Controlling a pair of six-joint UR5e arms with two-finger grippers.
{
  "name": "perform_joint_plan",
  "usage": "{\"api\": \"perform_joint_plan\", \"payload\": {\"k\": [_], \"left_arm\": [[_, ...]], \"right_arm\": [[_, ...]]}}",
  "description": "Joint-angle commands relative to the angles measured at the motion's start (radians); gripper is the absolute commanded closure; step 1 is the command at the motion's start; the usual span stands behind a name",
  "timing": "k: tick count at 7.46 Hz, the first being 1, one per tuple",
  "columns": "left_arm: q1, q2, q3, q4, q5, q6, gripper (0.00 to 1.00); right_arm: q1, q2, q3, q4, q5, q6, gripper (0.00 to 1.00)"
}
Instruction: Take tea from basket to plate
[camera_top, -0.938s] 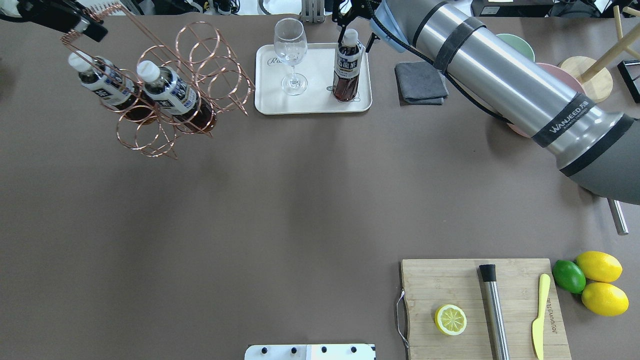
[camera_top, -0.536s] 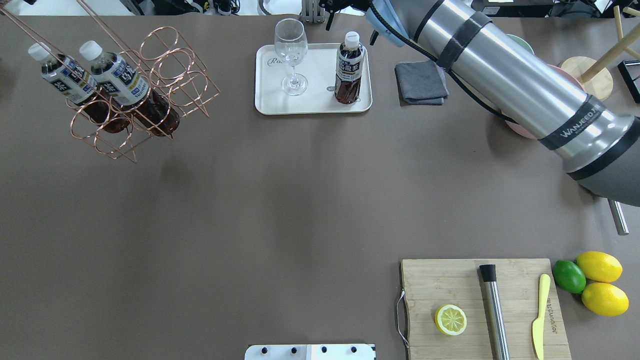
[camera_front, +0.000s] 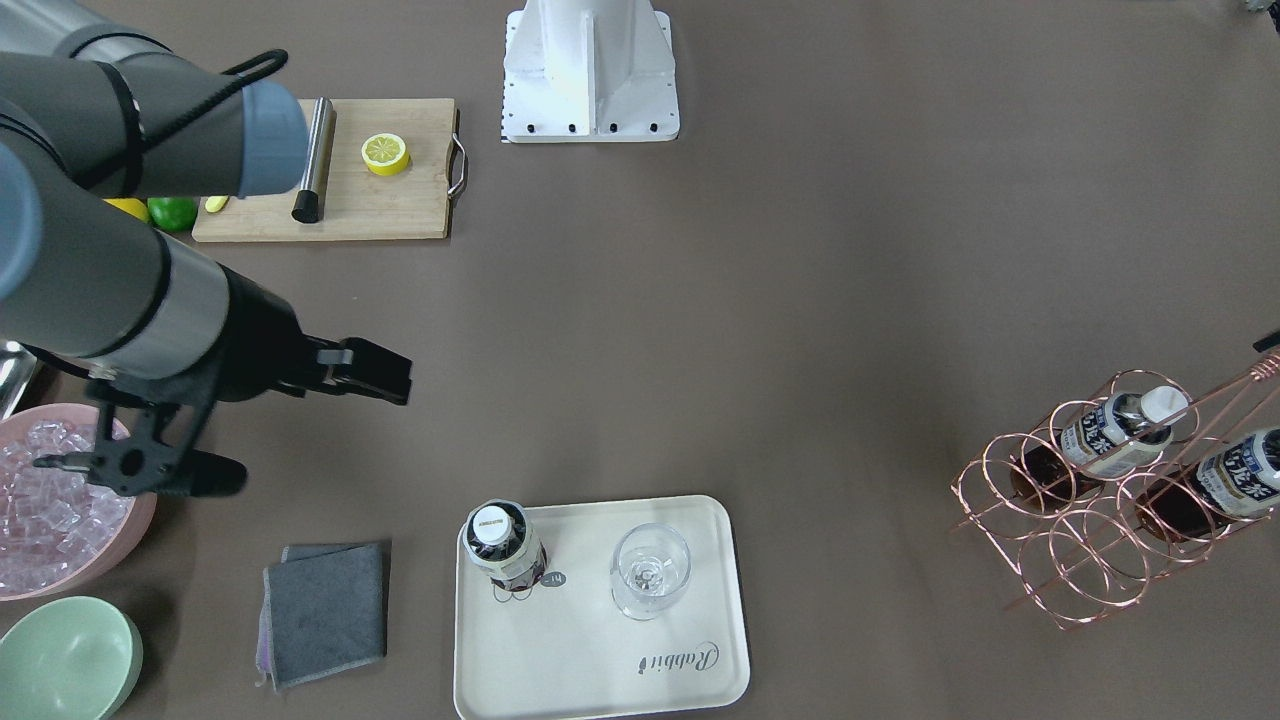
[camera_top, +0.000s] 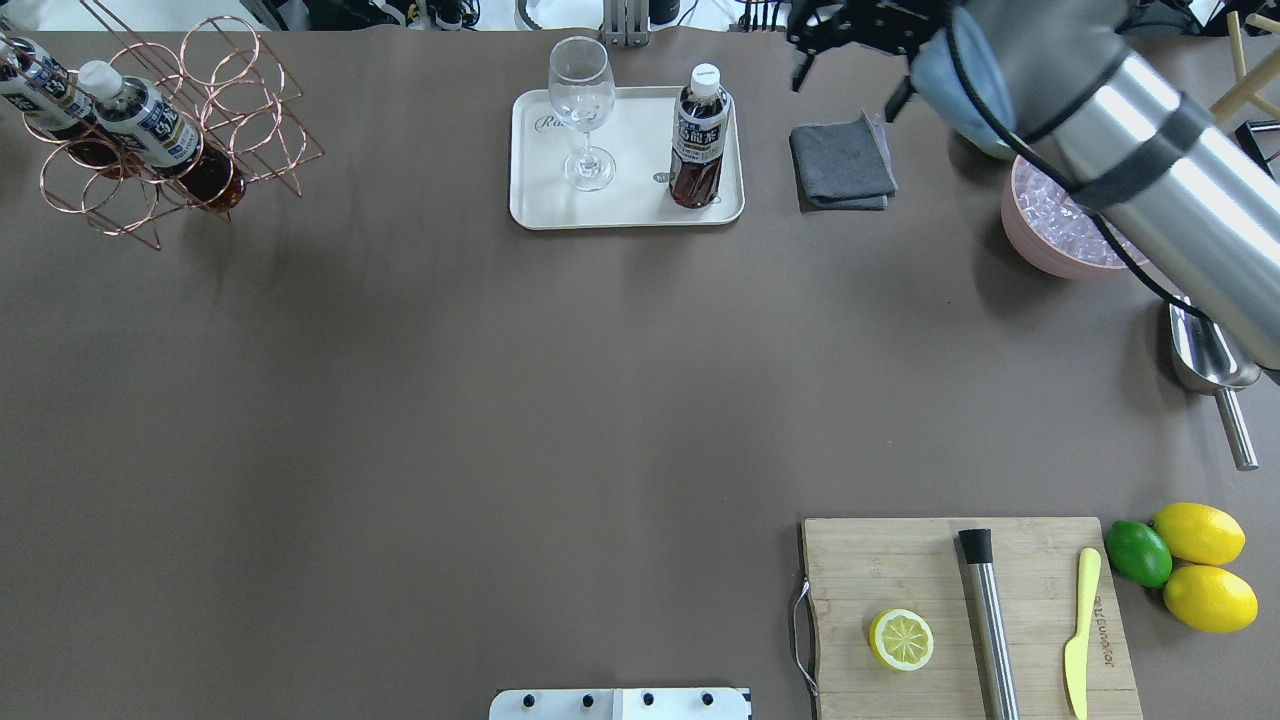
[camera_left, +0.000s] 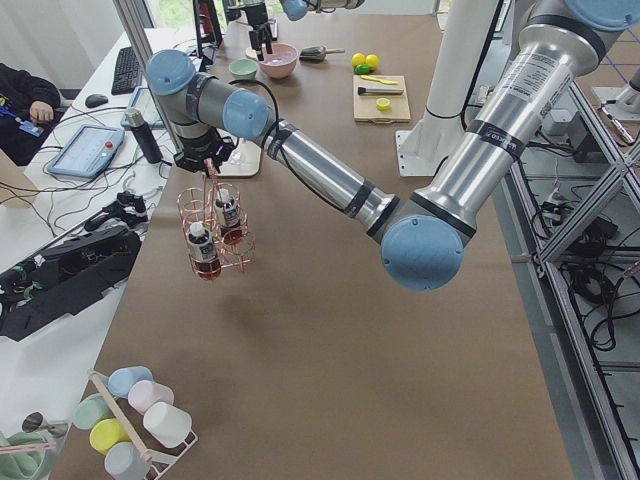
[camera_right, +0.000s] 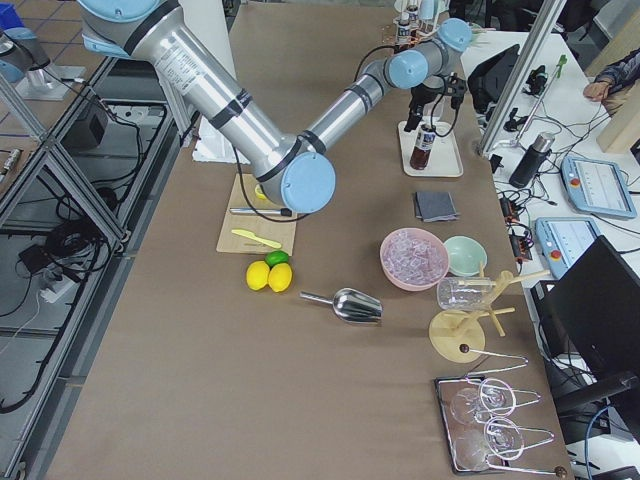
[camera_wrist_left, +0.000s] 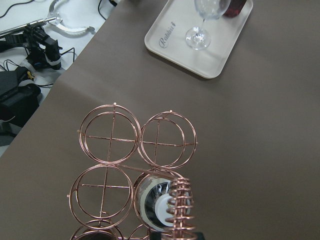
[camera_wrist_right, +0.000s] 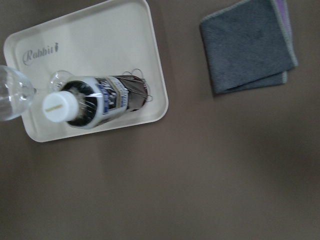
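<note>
**Tea set down, right jaws empty**

The right gripper (camera_top: 845, 92) hangs spread wide, holding nothing, near the grey cloth (camera_top: 842, 165). To one side of those jaws the tea (camera_top: 698, 140) stands upright by the plate (camera_top: 630, 205) edge, with the glass (camera_top: 582, 110) beyond it; a careless arm sweep could topple either. Far off, the left gripper (camera_left: 207, 155) looks clamped on the basket (camera_wrist_left: 179, 207) handle. The basket hangs tilted, so a swing might spill its two bottles (camera_top: 150, 125).
</note>
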Motion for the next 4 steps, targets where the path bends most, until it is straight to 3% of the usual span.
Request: {"api": "perform_joint_plan", "payload": {"k": [1, 2, 4], "left_arm": [[0.0, -0.039, 0.088, -0.005, 0.116, 0.224, 1.0], [-0.003, -0.041, 0.128, -0.04, 0.138, 0.239, 1.0], [0.006, -0.071, 0.242, -0.214, 0.199, 0.246, 1.0]], "right_arm": [[0.11, -0.325, 0.292, -0.206, -0.033, -0.397, 0.0], [0.198, -0.494, 0.386, -0.254, -0.083, -0.609, 0.0], [0.378, -0.703, 0.399, -0.331, -0.125, -0.985, 0.0]]}}
